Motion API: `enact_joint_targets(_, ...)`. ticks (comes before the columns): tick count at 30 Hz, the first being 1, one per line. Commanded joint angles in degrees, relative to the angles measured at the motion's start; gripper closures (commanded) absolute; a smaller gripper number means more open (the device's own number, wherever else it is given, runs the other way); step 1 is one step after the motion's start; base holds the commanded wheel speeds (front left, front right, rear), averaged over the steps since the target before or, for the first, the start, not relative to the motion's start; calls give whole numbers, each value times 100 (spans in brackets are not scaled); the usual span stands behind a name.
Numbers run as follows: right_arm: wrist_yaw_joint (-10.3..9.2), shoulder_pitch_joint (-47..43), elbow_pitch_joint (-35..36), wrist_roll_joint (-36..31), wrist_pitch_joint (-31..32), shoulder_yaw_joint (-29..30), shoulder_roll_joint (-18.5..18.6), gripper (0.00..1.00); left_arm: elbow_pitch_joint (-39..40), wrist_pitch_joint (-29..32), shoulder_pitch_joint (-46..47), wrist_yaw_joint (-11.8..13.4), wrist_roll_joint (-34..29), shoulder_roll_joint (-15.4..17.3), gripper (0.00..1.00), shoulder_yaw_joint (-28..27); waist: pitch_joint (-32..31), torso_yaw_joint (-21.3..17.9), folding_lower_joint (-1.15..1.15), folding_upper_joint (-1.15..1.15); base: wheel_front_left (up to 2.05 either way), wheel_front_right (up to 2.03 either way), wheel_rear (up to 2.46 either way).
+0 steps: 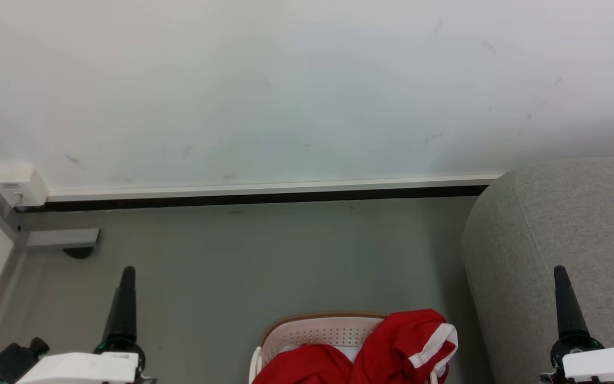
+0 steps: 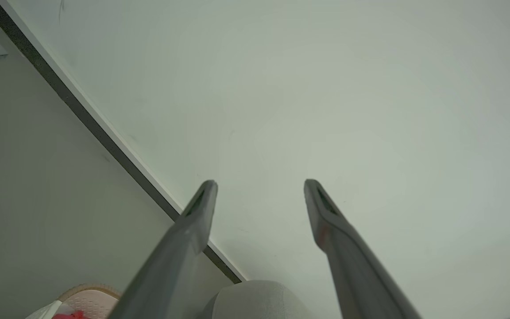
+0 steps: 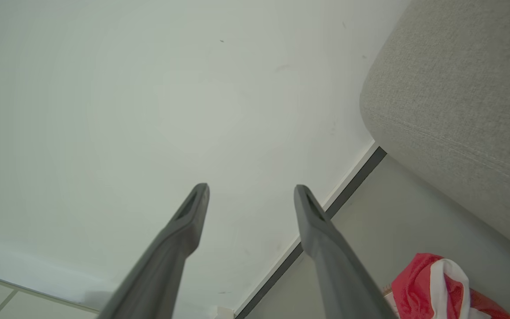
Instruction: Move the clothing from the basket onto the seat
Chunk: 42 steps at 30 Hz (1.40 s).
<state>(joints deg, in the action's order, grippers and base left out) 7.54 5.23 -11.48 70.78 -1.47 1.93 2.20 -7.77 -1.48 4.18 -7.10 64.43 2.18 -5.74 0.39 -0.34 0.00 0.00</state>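
The cream basket [image 1: 317,329] with a brown rim stands on the floor at the bottom middle of the head view. Red clothing [image 1: 392,341] with white bands fills it and hangs over its right rim. Right of it rises the light grey seat [image 1: 563,224]. My left gripper [image 1: 127,274] is up at the lower left and my right gripper [image 1: 560,273] at the lower right, over the seat's edge, both well apart from the clothing. In the left wrist view the left gripper [image 2: 259,186] is open and empty. The right gripper [image 3: 250,190] is likewise open, with the clothing [image 3: 419,283] and seat [image 3: 458,88] to its right.
A white wall with a dark baseboard [image 1: 264,198] runs across behind the grey floor [image 1: 264,256]. A white box [image 1: 19,186] and a grey bracket [image 1: 64,238] sit in the left corner. A bit of white cloth [image 1: 350,352] lies in the basket between the red pieces.
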Motion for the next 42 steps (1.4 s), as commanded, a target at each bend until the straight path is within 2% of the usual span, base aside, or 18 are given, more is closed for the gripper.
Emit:
enact_joint_targets(1,-3,145,113,-314,-65,-35,68,0,135,-65,36,-24,-285,46,0,-12,2,-2,0,0,0,0,0)
enact_joint_targets(14,-4,164,211,-2081,-326,-140,94,0,216,-326,-15,-26,-2003,80,0,127,18,-12,0,0,0,0,0)
enact_joint_targets(18,-4,142,206,-2551,-398,-185,97,0,228,-399,-11,49,-2420,108,0,222,22,-14,0,0,0,0,0)
enact_joint_targets(33,-5,188,-92,-3889,-645,-121,73,0,187,-644,-100,139,-3424,234,0,423,10,-30,0,0,0,0,0)
enact_joint_targets(42,-6,218,-173,-4410,-788,-321,73,0,158,-790,-164,158,-3828,223,0,400,12,-26,0,0,0,0,0)
